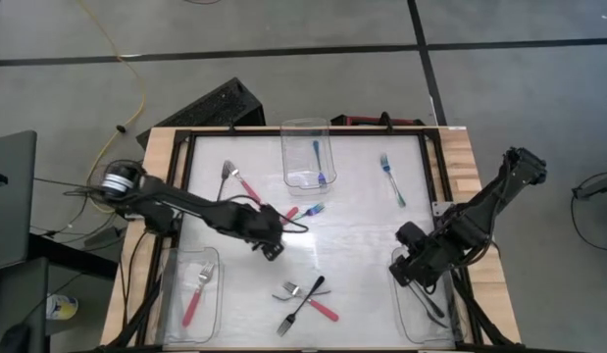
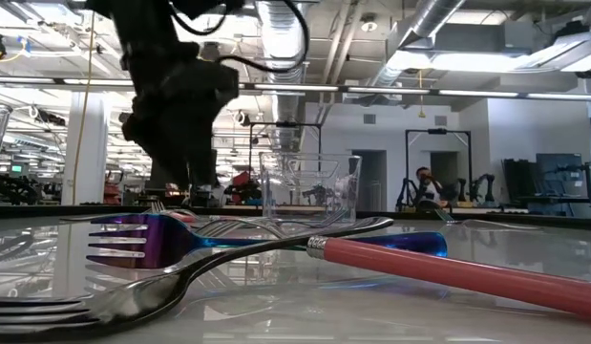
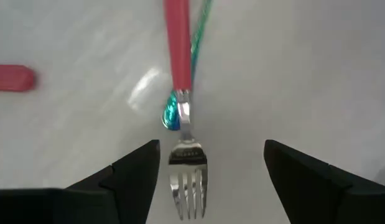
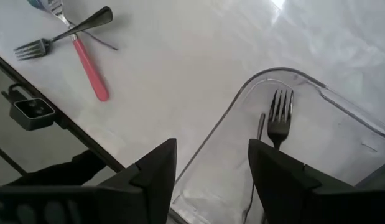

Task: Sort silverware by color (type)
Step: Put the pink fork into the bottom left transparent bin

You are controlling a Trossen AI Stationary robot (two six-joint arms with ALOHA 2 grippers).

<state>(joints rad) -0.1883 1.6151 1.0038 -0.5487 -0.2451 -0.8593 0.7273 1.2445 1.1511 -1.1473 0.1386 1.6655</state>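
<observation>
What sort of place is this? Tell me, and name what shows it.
Probably a robotics lab or industrial workspace. The low view shows exposed ceiling ducts and, far back, a person seated among black equipment frames. The high view shows a bare concrete floor around the wood-edged table.

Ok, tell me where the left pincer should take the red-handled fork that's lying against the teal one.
Probably grip the red-handled fork at its metal head, coming straight down from above. It lies flat, and the teal fork hugs its neck and handle, while the tines are clear on both sides. The left pincer is open and already straddles them.
</observation>
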